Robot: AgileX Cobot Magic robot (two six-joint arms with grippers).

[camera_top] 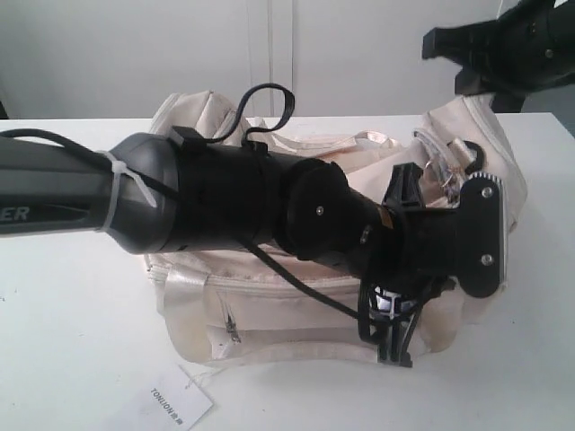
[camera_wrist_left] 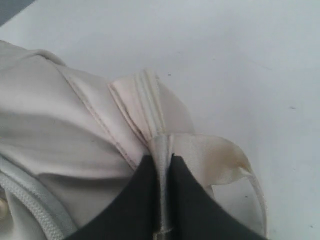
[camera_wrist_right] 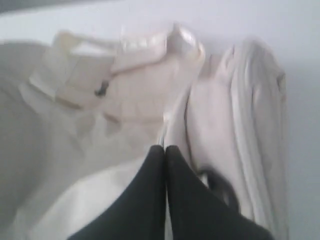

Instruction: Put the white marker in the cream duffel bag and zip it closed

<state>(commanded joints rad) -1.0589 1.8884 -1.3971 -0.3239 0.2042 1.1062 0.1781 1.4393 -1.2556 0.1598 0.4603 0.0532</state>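
Nearest the camera, a white hang tag (camera_top: 171, 406) with dark print lies flat on the white surface (camera_top: 72, 341), tied by a thin string to the bag (camera_top: 269, 314). The bag is cream cloth and sits on the surface at the middle of the exterior view, its front pocket facing out with a small zip pull (camera_top: 234, 334) hanging at the pocket's left end. The left arm (camera_top: 216, 202), grey then black, with a white cable tie (camera_top: 112, 193) around it, crosses in front of the bag from the left and hides much of its top; black wrist parts hang over the bag's front right. Left pincer (camera_wrist_left: 162, 157): closed, clamped on a shiny cream strip (camera_wrist_left: 200, 150) at a bag corner, the strip running down between the two black fingers; bare surface lies just beyond, and a pale zipper line (camera_wrist_left: 30, 205) curves along the cloth beside it. The bag's right end (camera_top: 467, 117) stands higher than the rest, rising toward the black right arm (camera_top: 512, 45) at the back. Right pincer (camera_wrist_right: 164, 148): fingers pressed together with no gap, tips in the air just above the folded cream cloth. A dark ring (camera_wrist_right: 225, 187) shows just beside those fingers. Farthest back, a plain pale wall (camera_top: 135, 54).
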